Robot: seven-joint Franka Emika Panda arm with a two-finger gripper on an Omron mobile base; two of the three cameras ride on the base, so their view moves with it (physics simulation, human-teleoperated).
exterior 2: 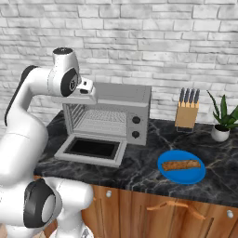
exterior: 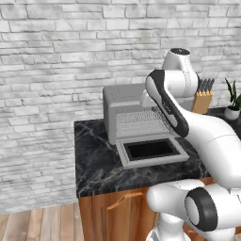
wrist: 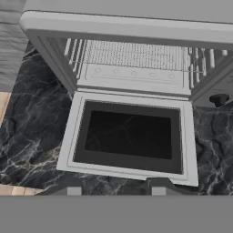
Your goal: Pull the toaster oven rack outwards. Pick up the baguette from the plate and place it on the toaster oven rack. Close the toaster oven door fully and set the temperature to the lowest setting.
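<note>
The grey toaster oven [exterior 2: 125, 95] stands on the dark marble counter, and its door [exterior 2: 90, 148] lies folded down flat in front of it. Inside the cavity sits the wire rack [exterior 2: 102, 122], pushed in. From the hand view I look down on the door [wrist: 189, 136] and on the rack [wrist: 132, 57] behind it. My gripper [wrist: 114, 189] hovers above the door's front edge, fingers apart and holding nothing. Right of the oven, the golden-brown baguette [exterior 2: 181, 164] rests on the blue plate [exterior 2: 183, 175]. Two dark knobs [exterior 2: 136, 120] are on the oven's right panel.
A tan knife block [exterior 2: 187, 114] and a potted plant [exterior 2: 222, 121] stand at the back right against the brick wall. The counter's left end [exterior: 77, 155] drops to a wood floor. Bare counter lies between the oven and the plate.
</note>
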